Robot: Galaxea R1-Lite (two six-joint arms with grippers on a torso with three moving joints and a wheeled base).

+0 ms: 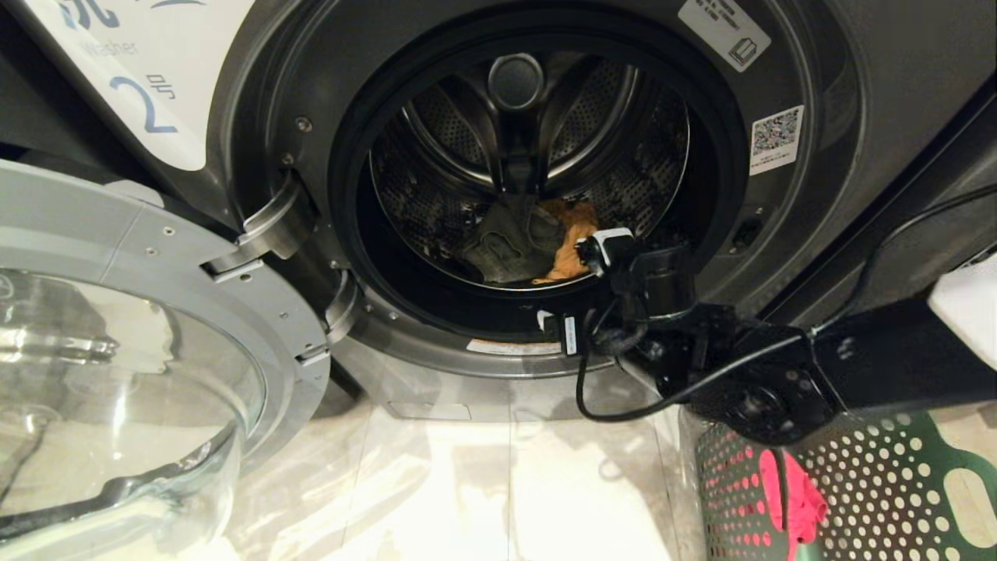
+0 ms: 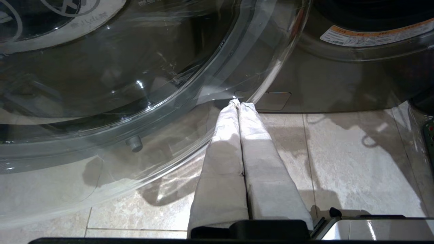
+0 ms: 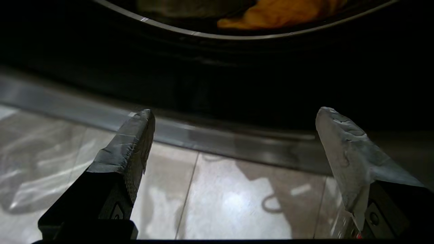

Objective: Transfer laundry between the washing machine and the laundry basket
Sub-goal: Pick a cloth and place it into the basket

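Note:
The washing machine point(image 1: 857, 101), labelled 2, stands open with its door swung to the left. Inside the drum a dark grey garment point(image 1: 506, 241) lies beside a smaller orange-yellow one point(image 1: 572, 234). A bright red-pink garment point(image 1: 794, 499) hangs inside the green laundry basket point(image 1: 896, 483) at the lower right. My right arm point(image 1: 701, 343) reaches from the right to the drum's lower lip. The right gripper point(image 3: 234, 115) is open and empty, low in front of the opening, with the orange-yellow garment point(image 3: 281, 13) beyond it. The left gripper point(image 2: 239, 102) is shut and empty, by the door's lower edge.
The open door point(image 1: 117, 257), a chrome ring round a bulging glass bowl point(image 2: 135, 84), fills the left side just above the tiled floor point(image 1: 483, 483). A black cable point(image 1: 623, 405) loops below my right wrist. The basket stands close to the washer's right front.

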